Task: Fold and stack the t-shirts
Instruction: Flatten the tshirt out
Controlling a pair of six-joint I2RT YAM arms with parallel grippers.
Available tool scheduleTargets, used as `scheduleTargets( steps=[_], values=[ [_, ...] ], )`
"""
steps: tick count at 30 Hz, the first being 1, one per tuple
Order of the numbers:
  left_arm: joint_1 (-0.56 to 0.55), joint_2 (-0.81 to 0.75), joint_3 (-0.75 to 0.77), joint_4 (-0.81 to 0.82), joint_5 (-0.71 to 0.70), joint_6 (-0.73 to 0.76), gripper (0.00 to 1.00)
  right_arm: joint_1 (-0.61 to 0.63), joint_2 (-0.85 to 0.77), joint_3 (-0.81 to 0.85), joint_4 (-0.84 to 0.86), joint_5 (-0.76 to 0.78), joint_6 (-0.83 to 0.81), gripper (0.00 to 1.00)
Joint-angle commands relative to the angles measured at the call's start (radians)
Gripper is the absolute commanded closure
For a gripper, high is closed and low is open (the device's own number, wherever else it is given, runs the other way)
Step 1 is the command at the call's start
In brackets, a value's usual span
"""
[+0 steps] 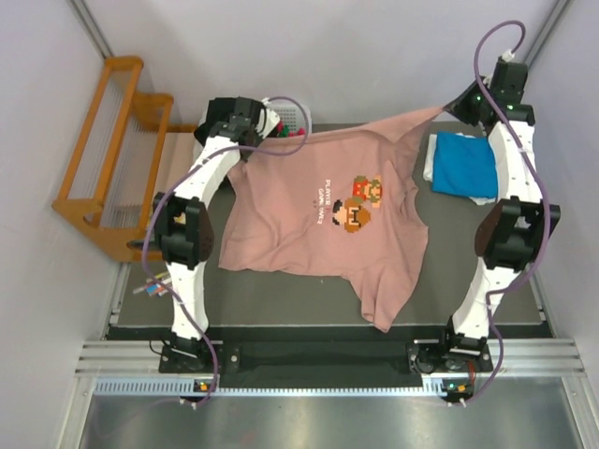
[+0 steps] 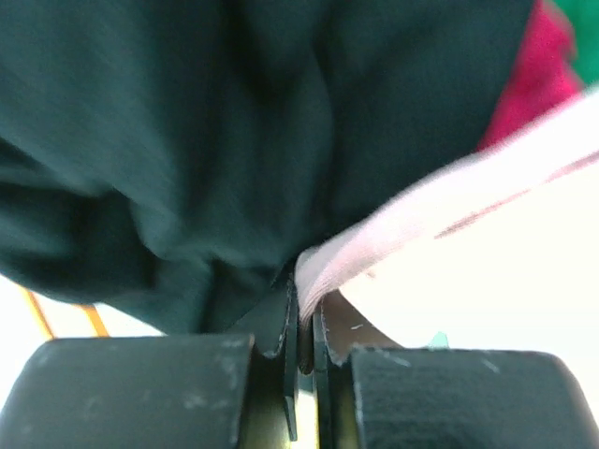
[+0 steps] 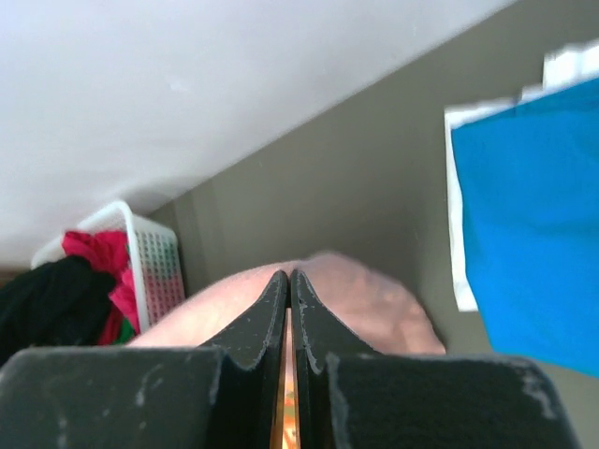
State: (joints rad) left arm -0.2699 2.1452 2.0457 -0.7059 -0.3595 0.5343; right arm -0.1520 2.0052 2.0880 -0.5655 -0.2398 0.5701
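The salmon-pink t-shirt point(image 1: 318, 234) lies print-up across the middle of the dark tabletop point(image 1: 281, 304). Its far edge is lifted and pulled into a line between the two arms, from upper left to upper right of the overhead view. Holding it at two well-separated points looks meant to spread the cloth wide and flat, so that it settles without wrinkles and can be folded. The lower part already rests on the tabletop, with one sleeve trailing toward the lower centre of the frame. Which parts of the shirt are pinched I cannot tell.

The left fingers point(image 2: 279, 323) are all but closed, with only a sliver between them. A pale pink strip of the shirt comes out of that slit and runs off to the right of the wrist view, so they have hold of its edge. Dark cloth fills the view above them, with magenta at the upper right.

The right fingers point(image 3: 262, 313) are pressed together with no gap. Pink cloth bulges just behind their tips, so they grip the shirt's other corner.

At the right of the overhead view a folded blue t-shirt point(image 1: 465, 164) lies on something white, apart from the pink one; it is probably the start of the stack. The white basket point(image 1: 298, 114) at upper centre holds black and magenta shirts, presumably waiting to be folded.
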Motion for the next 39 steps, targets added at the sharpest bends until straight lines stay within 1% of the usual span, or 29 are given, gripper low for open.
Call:
scheduleTargets(
  steps=[1,2,3,4,6,7,9,10,11,13,14,15,16,18,19,20,21,22,24,25,27,28,29,30,31,34,35,36,39],
  values=[
    [0.018,-0.217,-0.231,0.002,0.042,-0.003,1.00,0.023,-0.191,-0.197,0.016,-0.018,-0.019,1.00],
    [0.018,-0.284,-0.284,0.011,0.059,-0.007,1.00,0.032,-0.232,-0.262,0.029,-0.016,-0.019,1.00],
    [0.018,-0.313,-0.333,0.011,0.089,-0.007,1.00,0.043,-0.276,-0.332,0.062,-0.021,-0.012,1.00],
    [0.017,-0.338,-0.411,0.003,0.106,-0.016,1.00,0.060,-0.354,-0.455,0.082,-0.026,-0.007,1.00],
    [0.017,-0.396,-0.475,-0.049,0.158,-0.016,1.00,0.077,-0.460,-0.560,0.107,-0.024,-0.004,1.00],
    [0.017,-0.415,-0.533,-0.059,0.169,-0.025,1.00,0.089,-0.492,-0.651,0.110,-0.015,-0.004,1.00],
    [0.017,-0.479,-0.596,-0.064,0.188,-0.031,1.00,0.103,-0.587,-0.739,0.125,-0.010,0.005,1.00],
    [0.015,-0.499,-0.660,-0.061,0.203,-0.028,1.00,0.117,-0.615,-0.809,0.122,0.003,0.007,1.00],
    [0.017,-0.534,-0.692,-0.057,0.212,-0.027,1.00,0.124,-0.641,-0.844,0.130,0.004,0.011,1.00],
    [0.017,-0.556,-0.775,-0.053,0.234,-0.027,1.00,0.141,-0.700,-0.916,0.116,0.008,0.008,1.00],
    [0.015,-0.564,-0.798,-0.059,0.241,-0.027,0.98,0.144,-0.717,-0.936,0.116,0.007,0.007,1.00],
    [0.015,-0.562,-0.838,-0.069,0.249,-0.030,0.95,0.178,-0.746,-0.972,0.113,0.008,0.007,1.00],
    [0.015,-0.561,-0.857,-0.067,0.255,-0.040,0.89,0.189,-0.756,-0.986,0.111,0.014,0.005,1.00],
    [0.015,-0.550,-0.906,-0.057,0.263,-0.056,0.60,0.212,-0.776,-1.016,0.092,0.045,0.002,0.84],
    [0.015,-0.544,-0.918,-0.049,0.249,-0.072,0.40,0.215,-0.777,-1.023,0.089,0.045,-0.002,0.67],
    [0.015,-0.545,-0.926,-0.043,0.240,-0.082,0.17,0.213,-0.777,-1.026,0.079,0.048,-0.010,0.58],
    [0.015,-0.553,-0.933,-0.040,0.235,-0.086,0.09,0.215,-0.767,-1.019,0.049,0.057,-0.015,0.47],
    [0.015,-0.580,-0.935,-0.035,0.232,-0.092,0.02,0.215,-0.764,-1.011,0.035,0.059,-0.024,0.33],
    [0.017,-0.625,-0.918,-0.043,0.237,-0.099,0.01,0.219,-0.778,-1.002,0.018,0.056,-0.035,0.23],
    [0.017,-0.675,-0.906,-0.070,0.247,-0.109,0.01,0.226,-0.790,-1.003,0.007,0.054,-0.035,0.17],
    [0.017,-0.723,-0.860,-0.127,0.327,-0.120,0.01,0.271,-0.845,-1.023,-0.007,0.042,-0.033,0.18],
    [0.017,-0.760,-0.849,-0.156,0.355,-0.117,0.01,0.297,-0.864,-1.036,-0.031,0.037,-0.035,0.24],
    [0.015,-0.775,-0.845,-0.206,0.405,-0.112,0.01,0.325,-0.905,-1.048,-0.043,0.040,-0.026,0.27],
    [0.012,-0.789,-0.854,-0.220,0.450,-0.112,0.01,0.391,-0.925,-1.087,-0.054,0.046,-0.019,0.29],
    [0.011,-0.813,-0.866,-0.230,0.458,-0.114,0.01,0.422,-0.944,-1.114,-0.063,0.043,-0.007,0.33],
    [0.011,-0.840,-0.959,-0.193,0.423,-0.109,0.01,0.543,-0.996,-1.258,-0.065,0.019,0.060,0.39],
    [0.011,-0.840,-1.008,-0.161,0.407,-0.108,0.01,0.571,-1.014,-1.295,-0.056,0.014,0.094,0.39],
    [0.012,-0.837,-1.025,-0.146,0.389,-0.108,0.01,0.616,-1.023,-1.360,-0.051,0.014,0.112,0.39],
    [0.012,-0.805,-1.056,-0.113,0.390,-0.123,0.01,0.686,-1.065,-1.457,-0.024,0.005,0.181,0.40]
  ],
)
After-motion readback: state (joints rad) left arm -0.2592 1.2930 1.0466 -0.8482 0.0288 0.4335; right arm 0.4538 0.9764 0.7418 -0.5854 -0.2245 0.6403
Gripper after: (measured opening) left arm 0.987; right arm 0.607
